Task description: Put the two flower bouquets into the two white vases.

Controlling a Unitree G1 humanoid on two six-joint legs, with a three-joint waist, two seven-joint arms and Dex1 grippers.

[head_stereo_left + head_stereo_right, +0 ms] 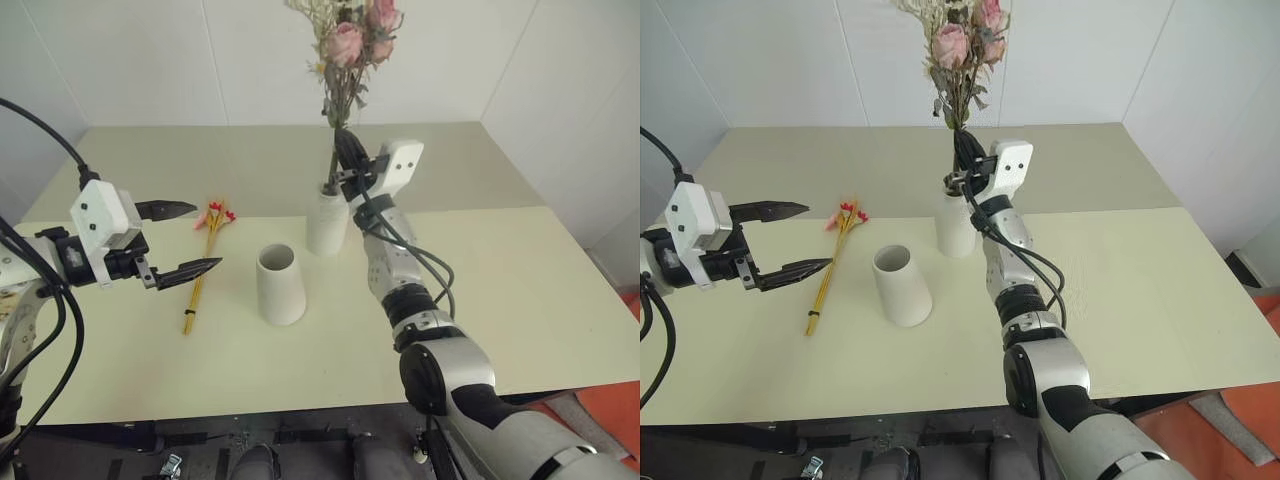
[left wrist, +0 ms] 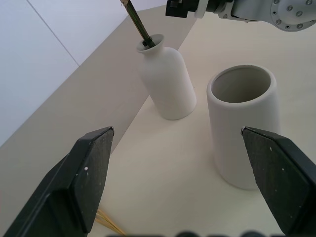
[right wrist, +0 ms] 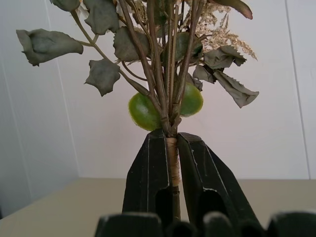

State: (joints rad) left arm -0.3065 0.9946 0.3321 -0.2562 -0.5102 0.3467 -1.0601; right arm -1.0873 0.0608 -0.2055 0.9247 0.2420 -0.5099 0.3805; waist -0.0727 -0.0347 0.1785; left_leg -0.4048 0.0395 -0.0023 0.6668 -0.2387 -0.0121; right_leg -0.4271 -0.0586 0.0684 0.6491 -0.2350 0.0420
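Seating the rose bunch [image 1: 350, 45] in the narrow-necked vase [image 1: 326, 222]
Stems are kept upright and clamped by the right tool [image 1: 347, 152] until seated; the left tool [image 1: 180, 240] is held spread.

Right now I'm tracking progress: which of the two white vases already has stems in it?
The matte white bottle-shaped vase with the narrow neck: the pink rose bouquet has its stems in its mouth. The shorter wide-mouthed white cone vase holds nothing.

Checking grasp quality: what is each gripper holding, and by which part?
Right gripper clamps the rose bouquet by its wrapped stems; left gripper holds nothing.
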